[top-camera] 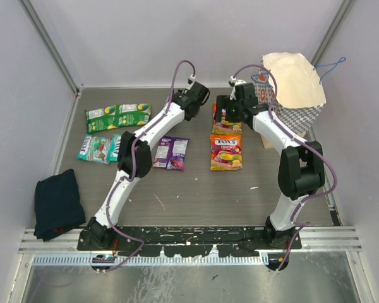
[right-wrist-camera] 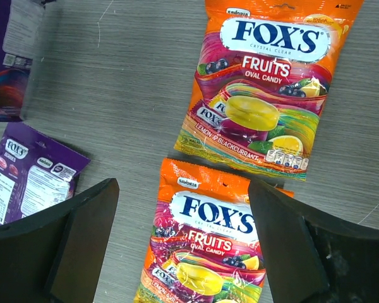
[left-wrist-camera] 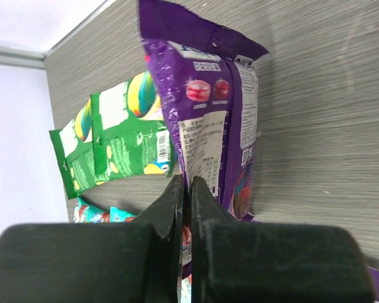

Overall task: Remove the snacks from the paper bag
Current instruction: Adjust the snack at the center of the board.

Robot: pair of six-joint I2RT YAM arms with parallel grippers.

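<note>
Fingertips of the left gripper [left-wrist-camera: 185,188] are closed on a purple snack, holding it upright. The right gripper [right-wrist-camera: 184,243] hangs spread wide, holding nothing, over two orange snacks [right-wrist-camera: 265,88] laid end to end, their long axes running near to far. The table [top-camera: 196,202] is grey wood-grain, with pale walls around it. The paper bag [top-camera: 300,104] stands at the far right corner, cream inside showing; its contents cannot be told. At left lie green snacks [top-camera: 117,115] and teal snacks [top-camera: 100,148], flat, with a dark cloth [top-camera: 57,202] nearer.
</note>
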